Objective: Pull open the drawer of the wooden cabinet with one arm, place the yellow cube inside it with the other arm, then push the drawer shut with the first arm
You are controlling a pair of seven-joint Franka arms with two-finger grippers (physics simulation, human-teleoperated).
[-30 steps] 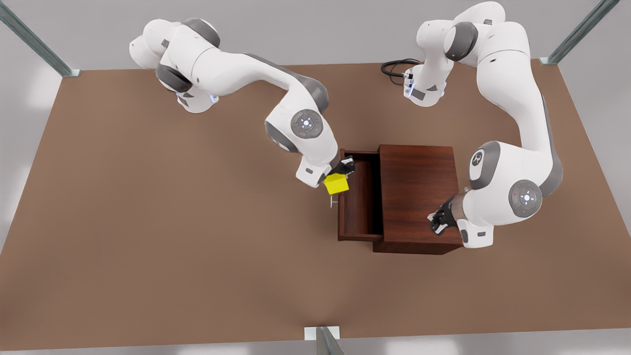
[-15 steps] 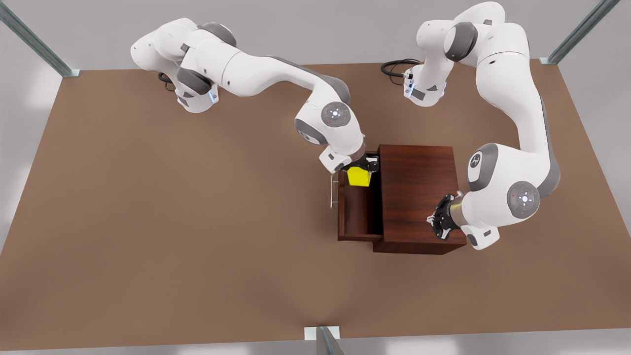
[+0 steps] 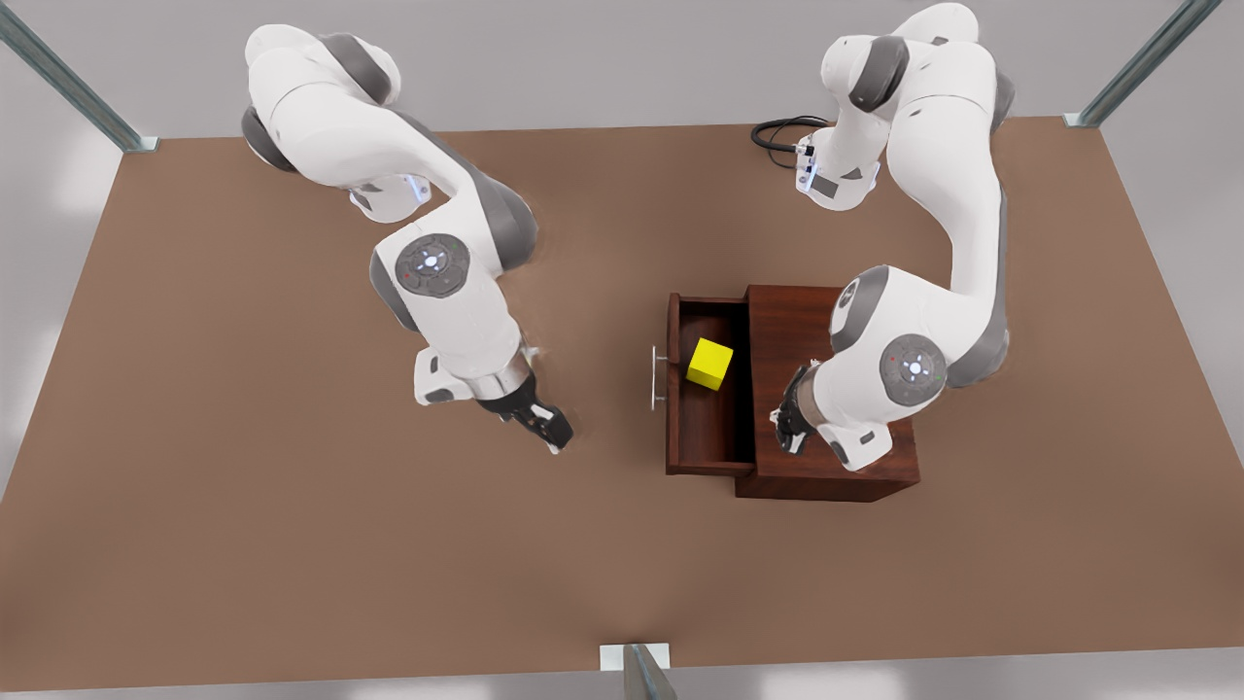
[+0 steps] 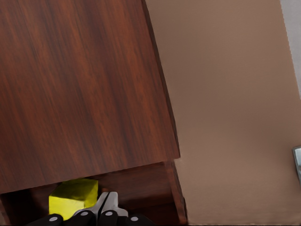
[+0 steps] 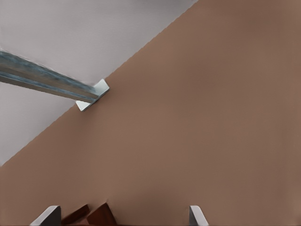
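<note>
Right tool [image 3: 549, 433], on the arm at the front view's left, hangs over bare bench [image 3: 292, 544] with its fingers spread apart. It is at about 9 o'clock from the drawer [image 3: 709, 437] and well apart from it. In the right wrist view the two pale fingertips [image 5: 48, 215] stand wide of each other above plain brown surface.

At the bench's near edge, at 6 o'clock in the front view, a grey metal post [image 3: 646, 676] meets a small white bracket. The bench top is a flat, matte brown sheet.

Left tool [image 3: 789, 428], on the arm at the front view's right, is over the cabinet [image 3: 797, 321], near its drawer-side edge. Its fingers look closed together on nothing; the left wrist view shows them side by side.

The drawer stands pulled out of the cabinet toward 9 o'clock, its silver handle [image 3: 657, 379] on the outer face. The cube [image 3: 710, 364] lies inside on the drawer floor, in the farther half, slightly turned and free of both tools. The left wrist view catches it just past the cabinet's top edge.

Farther back, both arm bases sit near the bench's far edge, and a black cable [image 3: 777, 131] loops beside the one at 1 o'clock. Slanted metal rails [image 3: 68, 83] rise at the far corners, at 10 and 2 o'clock, against plain pale grey surroundings.
</note>
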